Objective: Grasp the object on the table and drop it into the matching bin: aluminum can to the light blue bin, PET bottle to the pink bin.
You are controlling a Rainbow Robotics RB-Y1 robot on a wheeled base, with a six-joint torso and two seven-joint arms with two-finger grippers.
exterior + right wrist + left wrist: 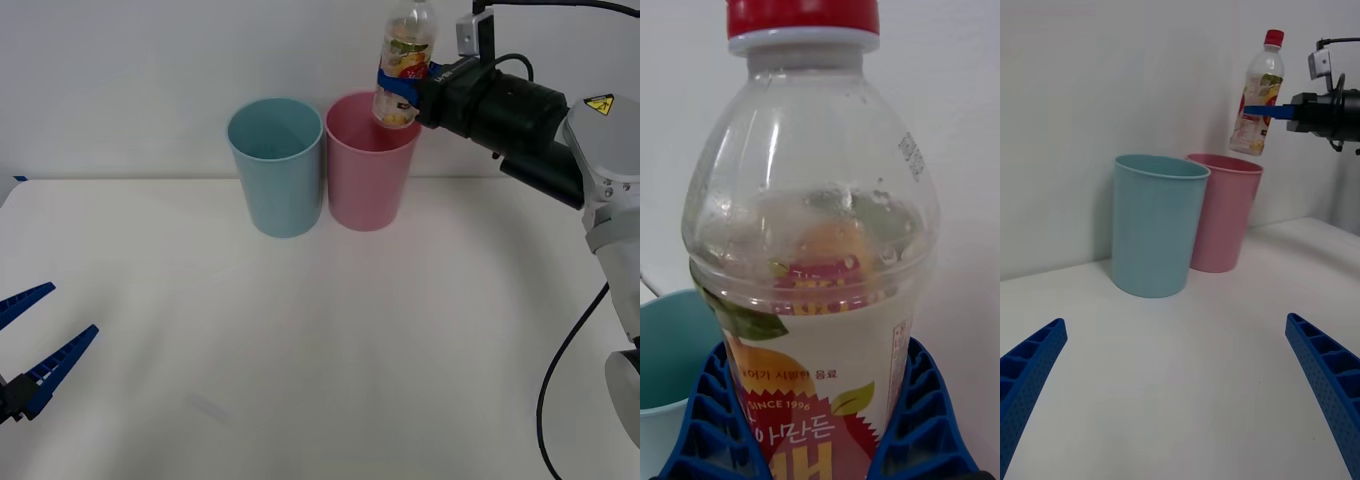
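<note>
bottle held over the pink bin's rim

the PET bottle (405,62) was clamped by the right gripper (403,85) at the frame's top, tilted above the pink bin (368,180). if released off-centre, the rim could be struck. the left gripper (40,345) was parked apart, lower left.

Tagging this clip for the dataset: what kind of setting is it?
Likely a lab test bench for a sorting demo: a plain white table against a bare wall, a light blue bin beside a pink bin, and the right claw holding a PET bottle above the pink one.
</note>
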